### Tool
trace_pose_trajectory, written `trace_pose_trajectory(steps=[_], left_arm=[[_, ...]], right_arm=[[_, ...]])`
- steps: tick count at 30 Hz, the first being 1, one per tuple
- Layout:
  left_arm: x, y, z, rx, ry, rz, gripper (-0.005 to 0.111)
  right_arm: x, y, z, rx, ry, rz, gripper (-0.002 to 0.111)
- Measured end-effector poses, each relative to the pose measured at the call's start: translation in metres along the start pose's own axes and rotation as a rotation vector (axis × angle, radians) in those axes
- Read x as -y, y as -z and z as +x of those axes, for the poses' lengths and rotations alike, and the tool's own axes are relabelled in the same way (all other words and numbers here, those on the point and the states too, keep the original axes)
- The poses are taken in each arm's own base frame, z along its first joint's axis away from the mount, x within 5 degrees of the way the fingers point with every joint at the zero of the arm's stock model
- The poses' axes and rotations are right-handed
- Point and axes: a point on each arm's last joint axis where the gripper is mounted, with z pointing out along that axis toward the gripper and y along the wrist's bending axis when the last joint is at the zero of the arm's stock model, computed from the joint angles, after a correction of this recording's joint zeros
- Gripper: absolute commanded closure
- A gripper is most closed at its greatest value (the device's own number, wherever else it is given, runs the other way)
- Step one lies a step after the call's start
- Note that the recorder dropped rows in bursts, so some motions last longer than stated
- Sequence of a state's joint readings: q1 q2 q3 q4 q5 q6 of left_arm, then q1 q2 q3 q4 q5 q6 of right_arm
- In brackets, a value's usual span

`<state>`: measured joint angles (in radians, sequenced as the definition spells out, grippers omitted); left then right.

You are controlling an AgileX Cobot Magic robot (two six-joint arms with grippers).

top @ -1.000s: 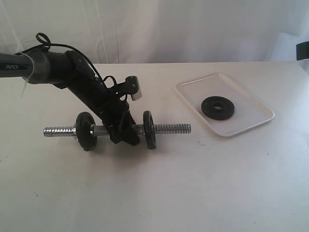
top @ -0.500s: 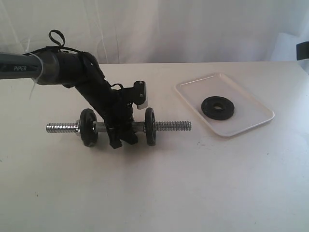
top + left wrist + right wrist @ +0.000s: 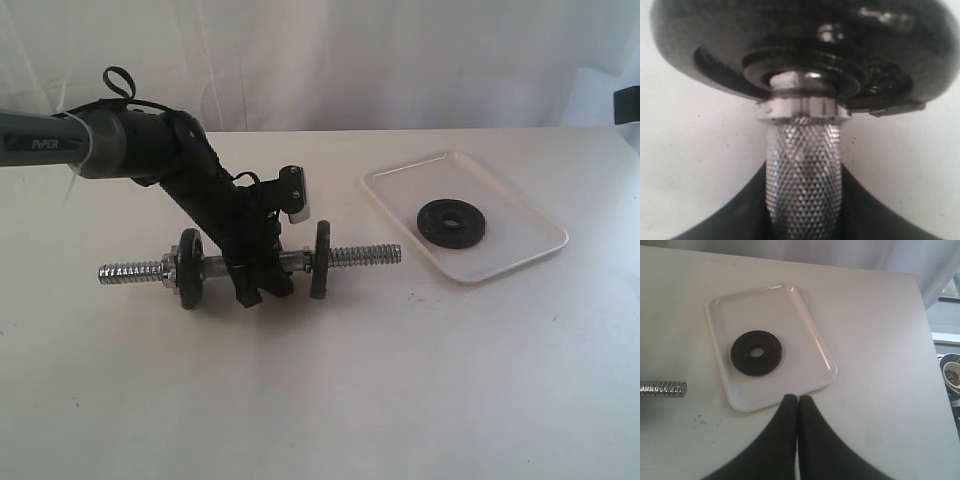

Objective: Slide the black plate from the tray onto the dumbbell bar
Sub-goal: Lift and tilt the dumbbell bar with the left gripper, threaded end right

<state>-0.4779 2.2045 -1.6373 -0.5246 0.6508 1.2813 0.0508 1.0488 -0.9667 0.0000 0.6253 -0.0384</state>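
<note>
Small round matte-black weight plate (image 3: 452,221) lies flat in the white rectangular plastic tray (image 3: 420,185) — likely heavy, rigid; pinch it rim-to-hole | your left jaws clamp the shiny chrome dumbbell bar (image 3: 365,255) mid-shaft | right jaws closed, empty.

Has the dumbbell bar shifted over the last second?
Yes. The dumbbell bar, clamped by the left gripper, has edged slightly right, toward the tray, which stayed put.

Two upright black discs (image 3: 190,268) stand over a white table (image 3: 400,400), curtain (image 3: 400,60) behind.
</note>
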Motion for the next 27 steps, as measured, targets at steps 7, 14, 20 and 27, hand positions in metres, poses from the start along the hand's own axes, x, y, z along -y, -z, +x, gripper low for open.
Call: trace_pose_trajectory(steps=[7,14,20,27], left_arm=[[0.001,0.001,-0.003,0.030,0.021,0.008,0.107],[0.003,0.003,-0.003,0.099,0.058,0.042,0.107],[-0.006,0.012,0.007,0.203,0.133,0.057,0.107],[-0.013,0.019,0.014,0.291,0.150,0.067,0.107]], right_arm=[[0.000,0.000,-0.001,0.011,0.000,0.000,0.108],[0.000,0.000,-0.001,0.013,0.000,0.001,0.108],[0.000,0.000,-0.001,0.015,0.000,0.001,0.108],[0.000,0.000,-0.001,0.015,0.000,0.001,0.108]])
